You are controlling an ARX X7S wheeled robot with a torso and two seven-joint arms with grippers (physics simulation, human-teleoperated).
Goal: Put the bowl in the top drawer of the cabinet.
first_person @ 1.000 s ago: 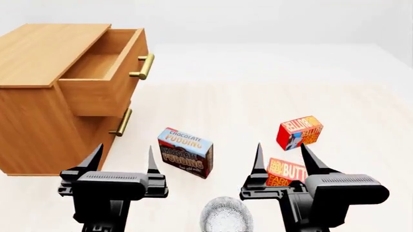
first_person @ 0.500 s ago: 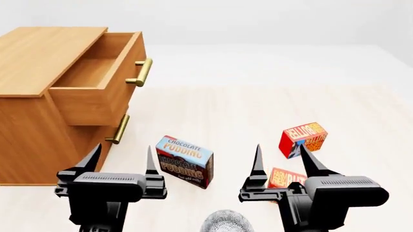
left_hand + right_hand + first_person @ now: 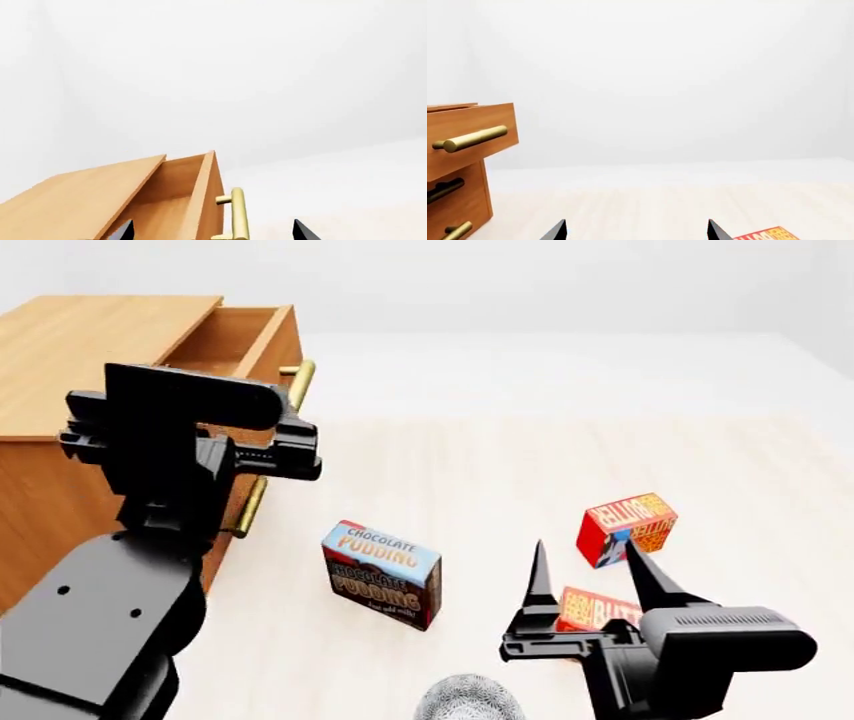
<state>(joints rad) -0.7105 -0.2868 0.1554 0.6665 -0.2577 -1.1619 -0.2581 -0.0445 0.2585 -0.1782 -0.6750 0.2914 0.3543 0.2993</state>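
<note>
Cabinet: cabinet (image 3: 67,350) fills the upper left of the head view, light-brown wood with a flat top; the raised left arm covers much of its front.
Top drawer: top drawer (image 3: 247,340) stands pulled out, its inside showing bare wood in the left wrist view; its brass bar handle (image 3: 299,383) shows just right of the left hand's body.
Lower drawer: lower drawer handle (image 3: 248,506), also brass, shows below the left hand in the head view; this drawer is pushed in.
Counter: counter (image 3: 534,460) is pale wood grain and carries the boxes and the bowl.
Left hand: left hand (image 3: 212,231) is lifted in front of the top drawer; only two dark fingertips show at the bottom edge of the left wrist view, set wide apart with nothing between them.
Right hand: right hand (image 3: 585,578) sits low at the lower right of the head view, its pointed fingers spread wide and holding nothing.
Pudding box: chocolate pudding box (image 3: 382,573) stands at lower centre of the head view.
Butter boxes: one red-orange box (image 3: 625,527) lies right of centre; another (image 3: 597,610) lies partly behind the right hand.
Bowl: bowl (image 3: 467,698) is at the bottom edge of the head view, on the counter, cut off by the frame, well apart from the drawer.
</note>
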